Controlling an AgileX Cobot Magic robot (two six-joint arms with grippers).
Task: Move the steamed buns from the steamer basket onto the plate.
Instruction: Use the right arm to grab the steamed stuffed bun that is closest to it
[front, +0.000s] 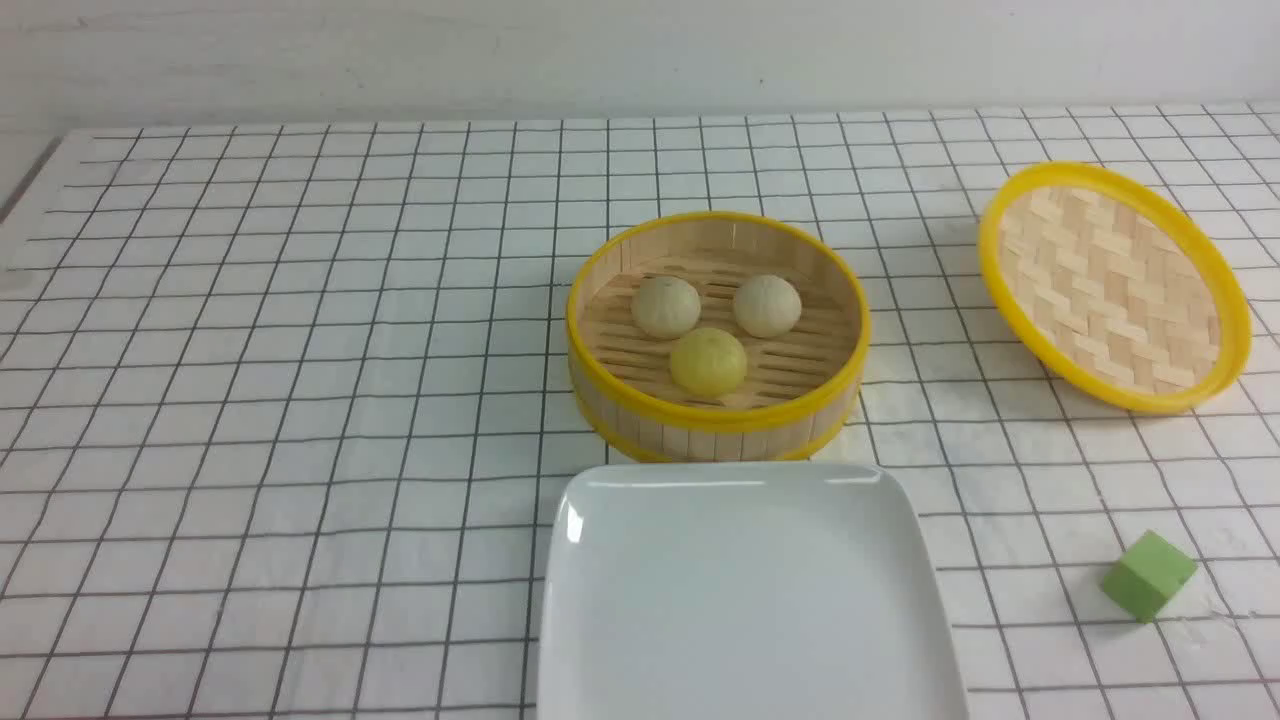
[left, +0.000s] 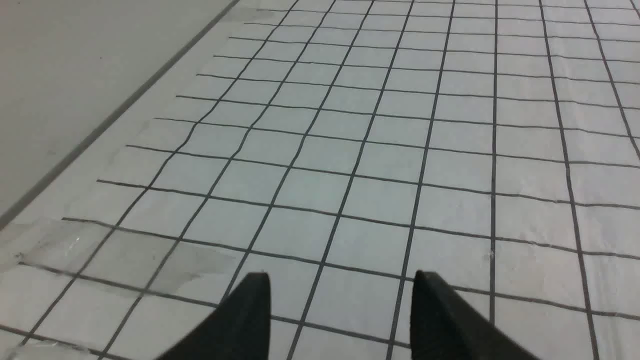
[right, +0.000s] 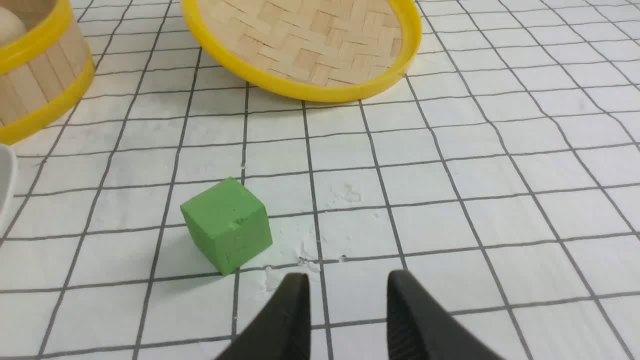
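1. Pincers first, and straight to the left pincer (left: 340, 274): spread wide, dark fingers (left: 250, 320) well apart, pinching nothing.
2. Under and ahead of those left tips, just checked tablecloth (left: 350, 150), white with thin black grid lines.
3. Over to the right pincer (right: 347, 274): parted as well, with a narrower gap and nothing caught between the tips.
4. Just ahead of the right pincer and a little off its line, a green cube (right: 227, 225), flat on the cloth, one edge turned toward the tips, near the fingers but clear of them.
5. Farther ahead of the right pincer, past the cube, a yellow-rimmed woven lid (right: 305, 40), herringbone face showing.
6. Off toward the left arm's side of the right pincer, the steamer basket (right: 45, 75) and a sliver of white plate (right: 5, 185), both well apart from the tips.
7. Now the front view, and no pincer in the shot at all, so both held back on the near side of everything.
8. Steamed buns all inside the steamer basket (front: 700, 435), on its slatted floor: two pale beige buns (front: 666, 306) (front: 767, 305) side by side toward the far wall, a yellow bun (front: 708, 362) nearer, tucked just in front of the gap between them.
9. Plate (front: 740, 600), glossy white and rounded-square, on the pincers' side of the basket, its far edge right up against the basket wall; touching or not, cannot tell.
10. Cube (front: 1148, 575) out on the right arm's side of the plate, lid (front: 1115, 290) beyond it, beside the basket.
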